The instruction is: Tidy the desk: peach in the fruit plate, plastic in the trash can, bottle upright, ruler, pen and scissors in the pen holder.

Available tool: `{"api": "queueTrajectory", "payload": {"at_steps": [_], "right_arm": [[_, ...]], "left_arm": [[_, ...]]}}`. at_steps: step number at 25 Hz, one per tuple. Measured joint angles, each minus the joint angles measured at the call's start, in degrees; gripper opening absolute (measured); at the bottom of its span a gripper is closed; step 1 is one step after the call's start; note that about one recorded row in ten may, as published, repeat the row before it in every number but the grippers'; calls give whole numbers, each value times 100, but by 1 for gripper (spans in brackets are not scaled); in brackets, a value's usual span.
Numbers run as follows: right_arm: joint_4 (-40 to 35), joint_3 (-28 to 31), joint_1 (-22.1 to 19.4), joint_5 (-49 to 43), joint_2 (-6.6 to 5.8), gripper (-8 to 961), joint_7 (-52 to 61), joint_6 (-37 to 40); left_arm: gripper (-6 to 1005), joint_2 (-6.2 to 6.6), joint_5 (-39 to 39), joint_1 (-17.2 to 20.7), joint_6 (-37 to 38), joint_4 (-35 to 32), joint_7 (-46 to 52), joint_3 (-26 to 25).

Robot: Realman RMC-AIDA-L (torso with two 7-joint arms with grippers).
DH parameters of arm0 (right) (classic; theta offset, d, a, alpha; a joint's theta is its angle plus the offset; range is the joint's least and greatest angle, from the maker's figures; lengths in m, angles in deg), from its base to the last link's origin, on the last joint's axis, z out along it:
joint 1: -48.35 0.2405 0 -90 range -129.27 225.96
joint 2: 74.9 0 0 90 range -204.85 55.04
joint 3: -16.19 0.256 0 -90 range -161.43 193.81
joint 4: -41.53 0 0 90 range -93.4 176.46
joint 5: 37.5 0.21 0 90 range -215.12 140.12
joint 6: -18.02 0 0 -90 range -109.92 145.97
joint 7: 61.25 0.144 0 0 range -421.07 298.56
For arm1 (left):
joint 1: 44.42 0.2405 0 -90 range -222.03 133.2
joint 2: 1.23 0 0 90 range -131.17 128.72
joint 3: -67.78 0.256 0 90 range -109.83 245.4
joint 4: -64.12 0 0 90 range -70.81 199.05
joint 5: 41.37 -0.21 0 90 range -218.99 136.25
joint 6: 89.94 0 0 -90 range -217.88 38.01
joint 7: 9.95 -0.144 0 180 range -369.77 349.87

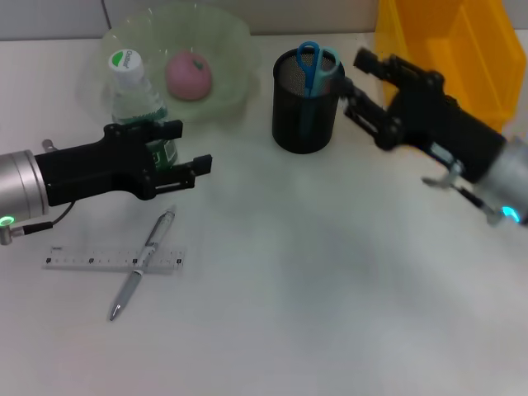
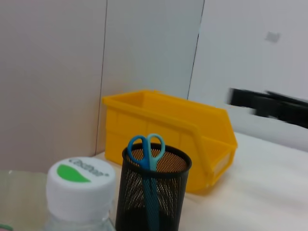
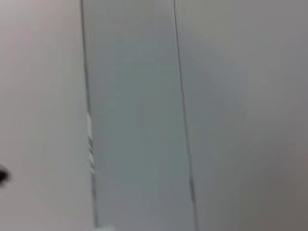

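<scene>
Your left pincer [image 1: 177, 148] is at the bottle [image 1: 136, 95], which stands upright near the counter's [image 1: 330, 289] far left, just in front of the plate [image 1: 223, 49]. Its fingers [image 1: 194, 165] are spread wide, both on the near side of the bottle; you cannot tell whether they touch it. The peach [image 1: 189, 74] lies in the plate, beside the bottle's cap.

The holder [image 1: 304, 103] stands near the far edge, about midway along it, with the scissors [image 1: 309, 62] inside, blue handles up. Your right pincer [image 1: 351, 82] hangs just beside the holder's rim, on the side toward the yellow bin [image 1: 462, 49] at the far right corner; you cannot tell how far its fingers are parted.

The ruler [image 1: 91, 261] lies flat near the left edge, toward the near side. The pen [image 1: 144, 262] lies across its right end, touching it, tip toward the near edge.
</scene>
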State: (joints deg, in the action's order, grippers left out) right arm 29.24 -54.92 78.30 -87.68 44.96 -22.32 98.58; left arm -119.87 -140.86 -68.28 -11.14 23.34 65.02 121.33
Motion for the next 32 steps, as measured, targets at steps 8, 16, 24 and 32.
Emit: {"api": "queueTrajectory", "payload": {"at_steps": [8,16,24,32], "right_arm": [[294,-20,-912,26,-16,482,0,1134],[739,48,-981,27,-4,483,4,1067],[802,45,-930,25,3,484,55,842],[807,44,-793,20,1,485,148,744]], "left_arm": [[773,25,171,36,42,-48,43,22],[773,37,133,337,930,-1551,1195,53],[773,30,-800,259,920,-2211,1957,119],[773,25,-2374,120,1101,-3212,2819,1051]]}}
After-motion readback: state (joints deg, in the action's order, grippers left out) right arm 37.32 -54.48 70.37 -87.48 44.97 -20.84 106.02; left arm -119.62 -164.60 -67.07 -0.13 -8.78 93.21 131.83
